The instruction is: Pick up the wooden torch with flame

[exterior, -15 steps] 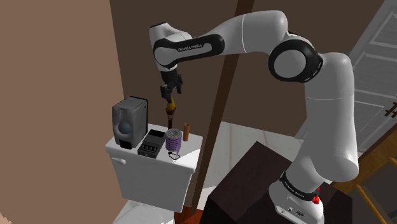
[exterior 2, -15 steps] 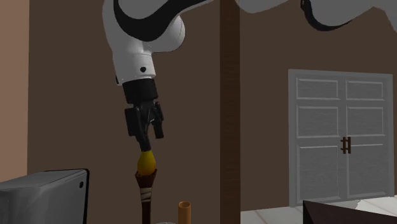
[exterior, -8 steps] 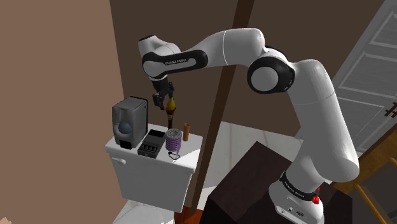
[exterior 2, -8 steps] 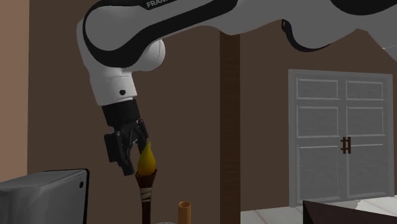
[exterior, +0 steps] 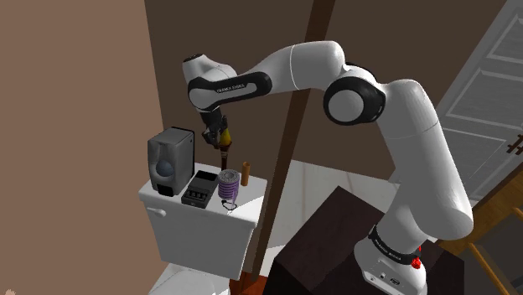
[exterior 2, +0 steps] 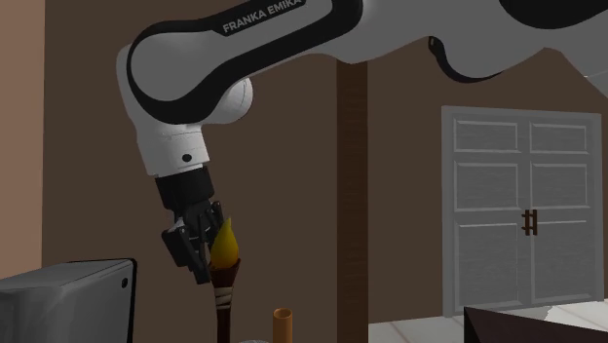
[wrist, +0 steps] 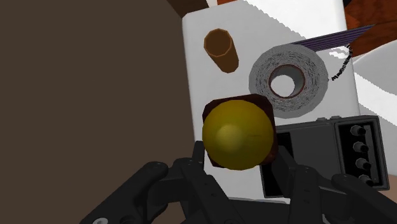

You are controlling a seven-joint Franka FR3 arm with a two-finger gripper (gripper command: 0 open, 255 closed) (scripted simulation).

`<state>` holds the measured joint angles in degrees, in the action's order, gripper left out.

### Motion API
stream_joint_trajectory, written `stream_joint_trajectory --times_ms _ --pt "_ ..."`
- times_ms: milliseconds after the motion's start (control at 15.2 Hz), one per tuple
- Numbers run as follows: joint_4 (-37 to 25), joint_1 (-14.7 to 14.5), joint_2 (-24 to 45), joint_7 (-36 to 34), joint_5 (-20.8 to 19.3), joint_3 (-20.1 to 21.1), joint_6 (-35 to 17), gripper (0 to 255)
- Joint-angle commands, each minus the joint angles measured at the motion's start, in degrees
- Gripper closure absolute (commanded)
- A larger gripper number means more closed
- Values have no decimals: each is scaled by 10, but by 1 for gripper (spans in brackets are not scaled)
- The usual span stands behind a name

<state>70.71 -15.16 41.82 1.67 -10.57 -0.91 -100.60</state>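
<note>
torch (wrist: 238, 133) upright, long axis along approach | its tip near the centre of the wrist view, between fingers (wrist: 195, 164) | fingers open, straddling, nothing gripped yet

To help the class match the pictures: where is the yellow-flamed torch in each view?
Shoulder view: torch left of centre, above the white tank.
Second exterior view: lower left of centre.
Wrist view: between the jaws, flame end-on.
Shared landmark: the orange tube beside it.
</note>
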Motion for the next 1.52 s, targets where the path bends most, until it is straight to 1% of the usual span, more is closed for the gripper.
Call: stream_joint_trajectory --times_ms 0,396,924,1386,1452 --pt "1 0 0 0 0 0 0 255" --pt "-1 0 1 0 0 0 1 255" --pt "-37 -1 -14 8 2 0 51 255" --pt "-82 -3 -19 17 2 0 101 255" --pt "-83 -3 -20 17 2 0 102 255"
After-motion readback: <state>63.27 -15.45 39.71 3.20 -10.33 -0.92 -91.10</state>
